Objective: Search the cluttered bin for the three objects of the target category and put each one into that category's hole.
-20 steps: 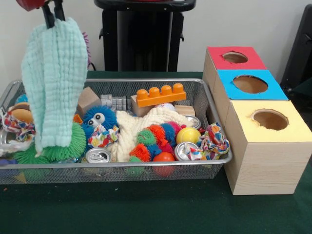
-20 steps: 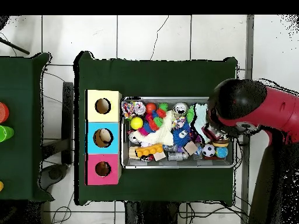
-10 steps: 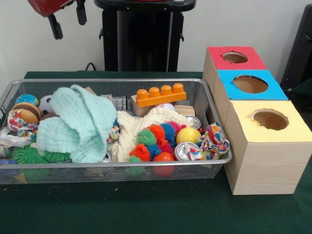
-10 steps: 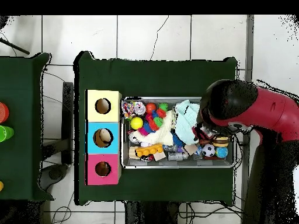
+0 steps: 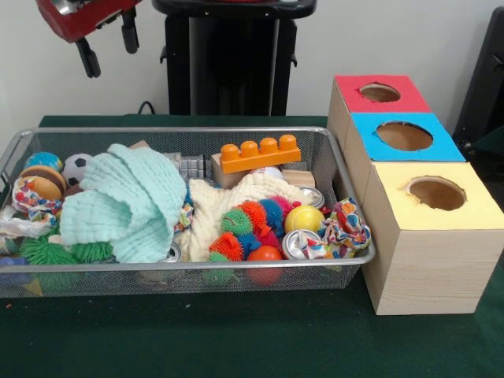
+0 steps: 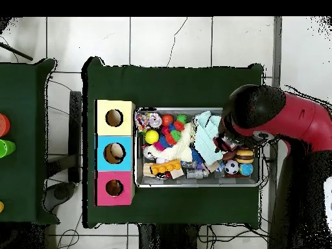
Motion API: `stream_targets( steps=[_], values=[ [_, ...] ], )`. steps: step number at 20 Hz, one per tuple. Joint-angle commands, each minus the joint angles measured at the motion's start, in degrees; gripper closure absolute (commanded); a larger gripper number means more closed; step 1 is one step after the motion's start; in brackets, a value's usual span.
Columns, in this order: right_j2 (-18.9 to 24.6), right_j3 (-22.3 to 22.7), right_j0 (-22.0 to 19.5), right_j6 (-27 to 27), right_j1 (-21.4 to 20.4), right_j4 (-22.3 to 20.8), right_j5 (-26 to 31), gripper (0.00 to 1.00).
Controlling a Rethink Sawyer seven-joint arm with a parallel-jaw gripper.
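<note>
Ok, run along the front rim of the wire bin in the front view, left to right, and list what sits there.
Spiky green ball → crumpled mint-green muslin cloth → rainbow spiky caterpillar toy → smooth orange ball → silver can → colourful patterned fabric scrunchie.

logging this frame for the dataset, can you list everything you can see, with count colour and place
wire bin: 1, silver, on the green table
sorting box: 1, wood, beside the bin, with red, blue and yellow tops, one hole each
cloth: 1, mint green, crumpled in the bin
knit cloth: 1, cream, mid bin
toy brick: 1, orange, at the back of the bin
spiky toy: 1, multicolour, front middle
balls: yellow, orange, soccer ball
cans: at least 2, silver, near the front
wooden blocks: a few, mostly hidden
gripper: 1, black on the red arm, open, above the bin, holding nothing
</note>
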Motion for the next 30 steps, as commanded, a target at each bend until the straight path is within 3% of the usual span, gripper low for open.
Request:
stream_targets(
  steps=[1,5,11,21,24,30],
  values=[
    [4.94,1.21,-2.8,-0.65,3.65,0.02,-0.99,0.0],
    [4.22,6.09,-1.76,1.89,0.75,0.15,-4.88,0.0],
    [4.22,13.12,-1.76,6.7,0.31,2.78,-12.74,0.0],
    [2.03,16.79,4.92,21.1,6.04,7.98,-23.49,0.0],
    [0.53,16.45,8.06,26.38,7.78,10.45,-23.82,0.0],
    [-1.41,17.42,11.04,29.28,8.95,13.05,-27.42,0.0]
  ],
)
